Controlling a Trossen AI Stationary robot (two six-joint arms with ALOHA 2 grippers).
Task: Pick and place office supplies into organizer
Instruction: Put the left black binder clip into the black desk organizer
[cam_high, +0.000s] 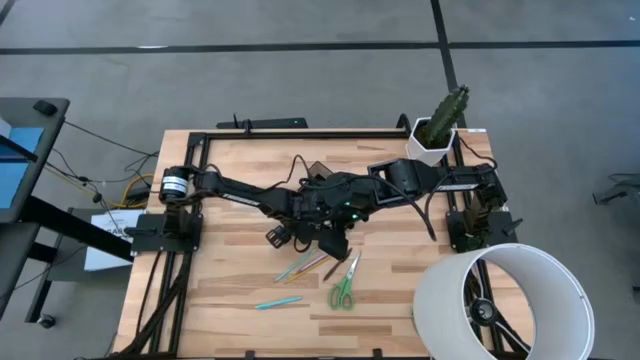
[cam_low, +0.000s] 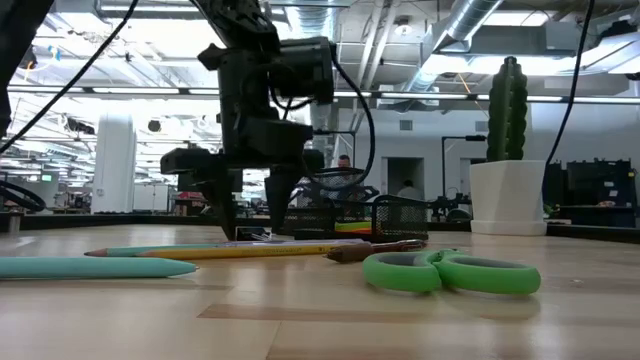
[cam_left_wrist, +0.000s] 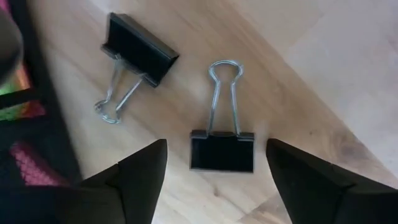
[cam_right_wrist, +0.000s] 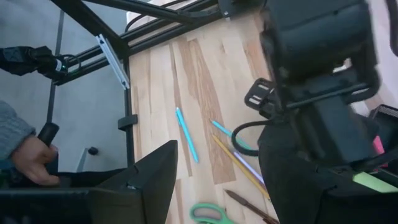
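At table centre, left gripper (cam_left_wrist: 214, 171) poised with fingers spread astride black metal binder clip (cam_left_wrist: 222, 151), ready to pinch it for black mesh organizer (cam_low: 385, 216) just alongside; right gripper (cam_right_wrist: 214, 171) spread, empty, waiting above.

A: From above, the organizer (cam_left_wrist: 25, 149) is hidden under the two arms; the left wrist view cuts it off at the edge.

B: And the large white cylinder (cam_high: 505, 300) runs off the near right tabletop (cam_high: 230, 300) edge.
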